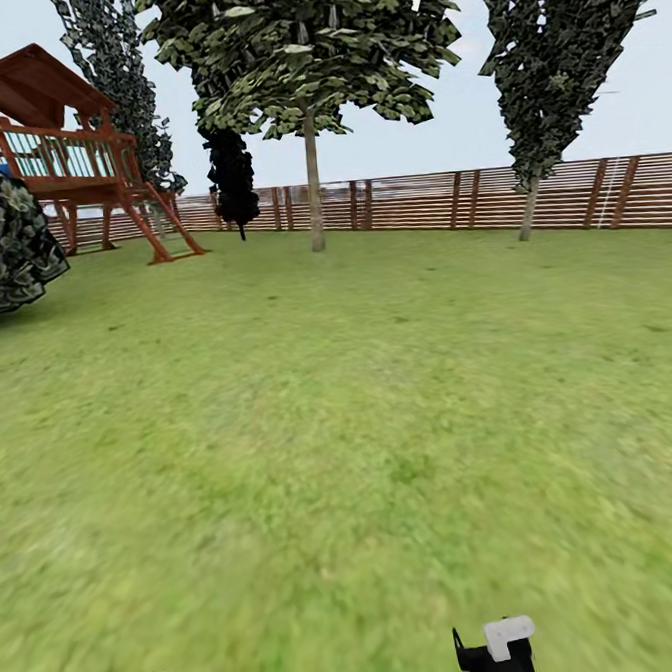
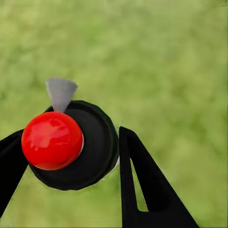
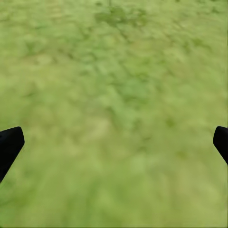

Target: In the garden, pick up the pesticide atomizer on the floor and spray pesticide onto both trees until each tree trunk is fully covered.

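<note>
Red-capped, black-bodied round atomizer [image 2: 66, 147] sat pinched between the left gripper's [image 2: 71, 161] black fingers, probably rigid and light, best held around its body, while the right gripper [image 3: 114, 142] hung spread.

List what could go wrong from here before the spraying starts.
1. The tree trunk stands far across the lawn; spray from here would likely fall short.
2. The left gripper holds the atomizer with one finger at its rim; jolts while driving might loosen it.
</note>
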Tool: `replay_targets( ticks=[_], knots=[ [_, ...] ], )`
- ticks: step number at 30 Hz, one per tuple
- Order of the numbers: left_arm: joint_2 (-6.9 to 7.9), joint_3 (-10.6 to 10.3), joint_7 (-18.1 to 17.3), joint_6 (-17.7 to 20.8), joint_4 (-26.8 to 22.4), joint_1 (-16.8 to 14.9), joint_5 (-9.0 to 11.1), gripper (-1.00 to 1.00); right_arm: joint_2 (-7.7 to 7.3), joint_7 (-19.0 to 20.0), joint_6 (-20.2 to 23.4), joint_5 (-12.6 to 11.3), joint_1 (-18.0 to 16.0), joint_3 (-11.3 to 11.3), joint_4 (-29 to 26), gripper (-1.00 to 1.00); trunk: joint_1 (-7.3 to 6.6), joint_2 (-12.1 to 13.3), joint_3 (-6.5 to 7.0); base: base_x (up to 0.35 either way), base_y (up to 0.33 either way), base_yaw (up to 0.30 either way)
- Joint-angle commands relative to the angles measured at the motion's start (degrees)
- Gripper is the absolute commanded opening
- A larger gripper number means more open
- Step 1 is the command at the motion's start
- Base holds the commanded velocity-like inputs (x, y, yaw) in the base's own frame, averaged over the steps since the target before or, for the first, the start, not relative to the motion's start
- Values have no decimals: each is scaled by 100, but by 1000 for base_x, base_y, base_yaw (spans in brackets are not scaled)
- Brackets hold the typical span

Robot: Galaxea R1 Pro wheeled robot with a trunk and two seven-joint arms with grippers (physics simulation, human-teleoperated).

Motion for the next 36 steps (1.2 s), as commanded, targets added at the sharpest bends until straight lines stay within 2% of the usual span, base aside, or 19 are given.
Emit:
replay_targets(
  ticks=[1, 22, 36],
  knots=[
    [1, -9, -27, -15, 5, -3, 50, -100, 1, -51, -8, 61, -4, -8, 6, 100, 2, -2, -6, 336, 73, 0],
    [8, -9, -27, -17, 5, -3, 50, -100, 1, -51, -8, 61, -4, -8, 6, 100, 2, -2, -6, 336, 72, 0],
    [10, -9, -27, -22, 5, -3, 50, -100, 1, -51, -8, 61, -5, -8, 4, 100, 2, -2, -6, 336, 7, 0]
  ],
)
